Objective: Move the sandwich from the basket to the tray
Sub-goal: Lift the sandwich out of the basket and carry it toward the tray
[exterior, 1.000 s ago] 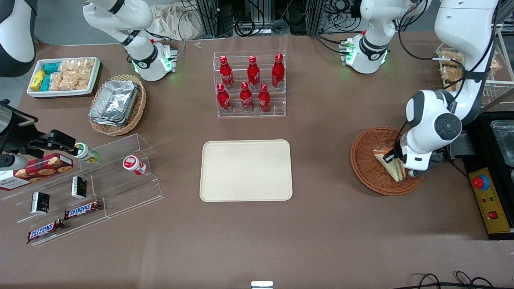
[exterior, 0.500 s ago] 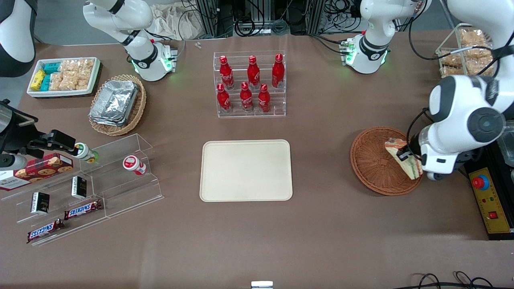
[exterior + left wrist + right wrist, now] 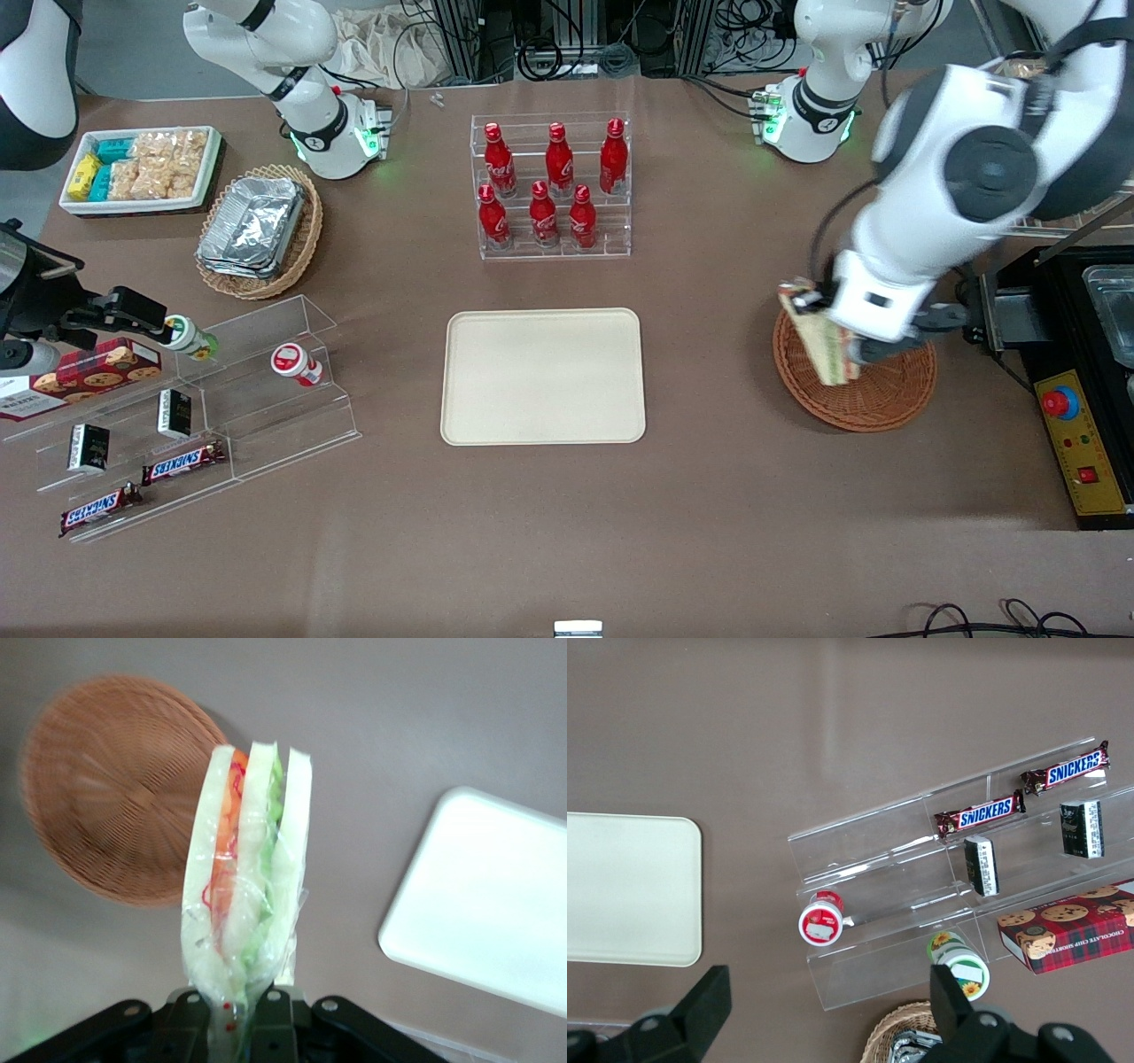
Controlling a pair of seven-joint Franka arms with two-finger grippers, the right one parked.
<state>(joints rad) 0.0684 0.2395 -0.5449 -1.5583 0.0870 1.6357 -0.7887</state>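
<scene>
The sandwich (image 3: pixel 822 341), a wedge wrapped in clear film with green and orange filling showing at its cut edge, hangs in the air, clamped at one end by the left arm's gripper (image 3: pixel 846 346). In the left wrist view the sandwich (image 3: pixel 244 895) stands straight out from the gripper (image 3: pixel 239 1014), whose fingers grip its film-wrapped end. It hovers above the rim of the round reddish-brown wicker basket (image 3: pixel 877 403), over the edge that faces the tray. The basket (image 3: pixel 111 788) has nothing in it and sits toward the working arm's end of the table. The cream rectangular tray (image 3: pixel 543 376) lies flat in the middle of the brown table (image 3: pixel 709 496), well apart from the basket. A clear rack of red bottles (image 3: pixel 551 186) stands farther from the front camera than the tray
</scene>
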